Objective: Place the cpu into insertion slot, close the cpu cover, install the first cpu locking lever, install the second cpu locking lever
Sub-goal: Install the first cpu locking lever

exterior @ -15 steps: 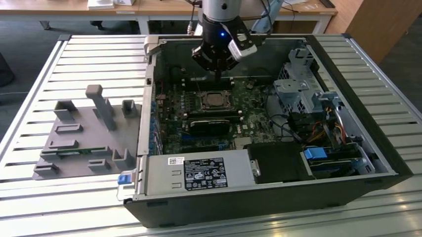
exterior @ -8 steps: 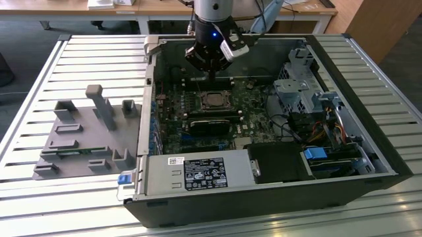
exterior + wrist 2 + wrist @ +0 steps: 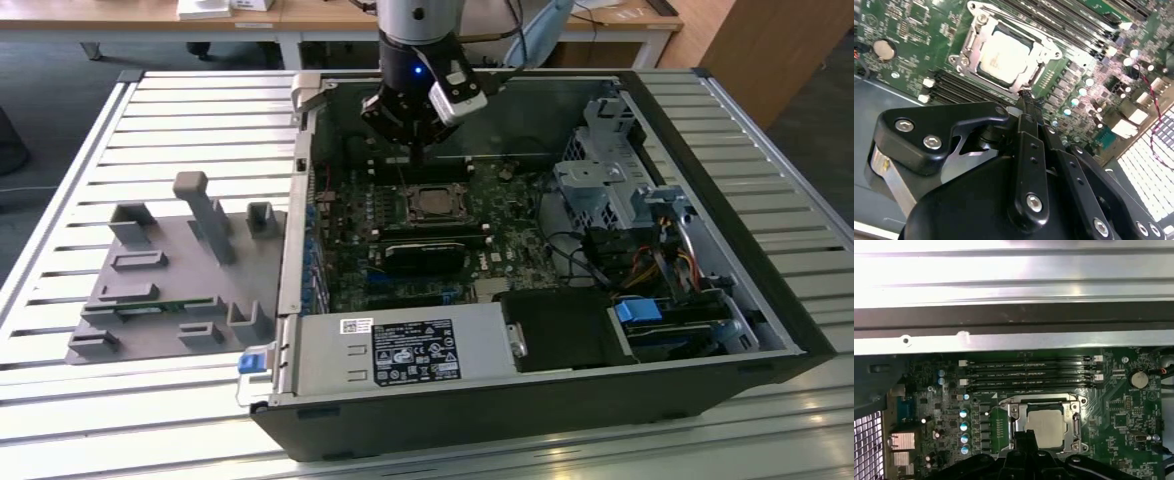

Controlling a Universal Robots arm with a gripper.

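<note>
Cpu [image 3: 1004,55] sits inside insertion slot [image 3: 967,61].

My gripper [image 3: 1024,436] shows dark and narrow, its two fingertips drawn together. The tip is right at the near edge of the cpu cover [image 3: 1074,421]; whether it touches the metal I cannot tell. The cover lies flat, and through its window I see the cpu [image 3: 1046,426], dull silver-grey. Beyond it, four long black memory slots [image 3: 1026,372] run side by side on the green motherboard [image 3: 1114,410]. A row of silver-topped capacitors [image 3: 964,426] stands beside the cover (a coin battery [image 3: 1139,379] sits off on the opposite side). Past the board rises the pale metal case wall [image 3: 1014,290].
</note>
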